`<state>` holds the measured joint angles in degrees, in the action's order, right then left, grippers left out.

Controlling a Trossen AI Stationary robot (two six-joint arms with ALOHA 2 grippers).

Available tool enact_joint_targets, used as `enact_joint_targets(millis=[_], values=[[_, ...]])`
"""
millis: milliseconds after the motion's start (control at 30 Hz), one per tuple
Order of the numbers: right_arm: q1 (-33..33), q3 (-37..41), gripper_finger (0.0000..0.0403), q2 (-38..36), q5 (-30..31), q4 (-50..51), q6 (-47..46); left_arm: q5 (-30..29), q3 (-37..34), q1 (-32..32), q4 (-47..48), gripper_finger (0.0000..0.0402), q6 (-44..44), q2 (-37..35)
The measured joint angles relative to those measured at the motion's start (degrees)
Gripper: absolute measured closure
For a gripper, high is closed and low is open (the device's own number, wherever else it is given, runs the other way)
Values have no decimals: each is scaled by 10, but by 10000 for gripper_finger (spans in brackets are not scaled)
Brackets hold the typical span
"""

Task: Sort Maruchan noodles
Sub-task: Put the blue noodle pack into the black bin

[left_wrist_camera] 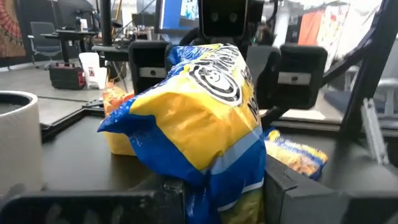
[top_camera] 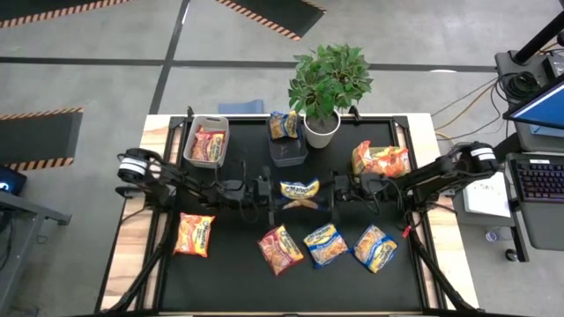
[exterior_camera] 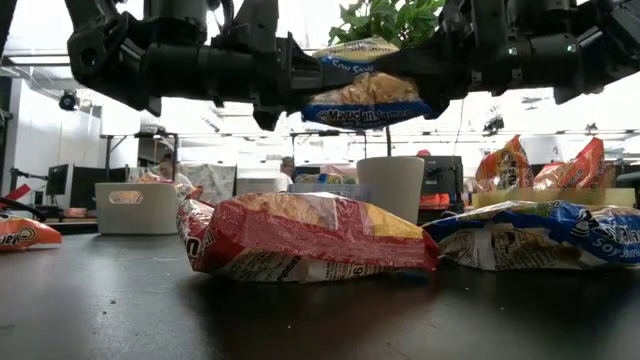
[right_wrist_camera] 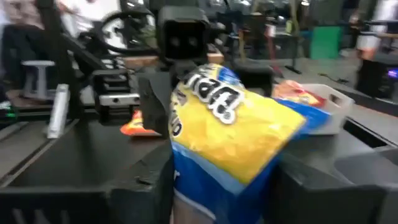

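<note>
Your blue-yellow packet point(top_camera: 300, 191) hangs mid-table above the mat, at six o'clock of the dark bin point(top_camera: 287, 147), pinched between left gripper point(top_camera: 269, 195) and right gripper point(top_camera: 333, 192). If either lets go before the other holds firmly, it could drop.

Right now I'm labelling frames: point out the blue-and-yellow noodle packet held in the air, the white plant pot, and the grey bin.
blue-and-yellow noodle packet point(top_camera: 300, 190), high view, printed middle.
white plant pot point(top_camera: 321, 131), high view, side wall.
grey bin point(top_camera: 190, 139), high view, left rim.
</note>
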<state>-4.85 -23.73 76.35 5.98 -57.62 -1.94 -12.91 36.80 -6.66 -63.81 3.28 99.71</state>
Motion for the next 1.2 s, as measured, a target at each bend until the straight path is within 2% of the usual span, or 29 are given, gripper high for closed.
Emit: enact_joint_targets(millis=[167,300,500,667,733,933,1200], values=[[0,-3,194,-65,69,91,3,-1,16,20,142,314,-40,-66],[0,-8,172,-117,138,139,13,0,59,47,327,314,-95,-126],[0,-12,161,-179,264,218,-25,0,175,112,614,314,-203,-173],[0,-10,167,-201,292,258,-56,0,283,186,803,314,-302,-156],[0,-8,167,-199,292,264,-56,11,321,214,843,314,-335,-140],[0,-6,165,-179,292,273,-52,109,414,289,919,314,-397,-76],[0,-5,168,-150,292,275,-42,121,478,333,957,314,-486,1]])
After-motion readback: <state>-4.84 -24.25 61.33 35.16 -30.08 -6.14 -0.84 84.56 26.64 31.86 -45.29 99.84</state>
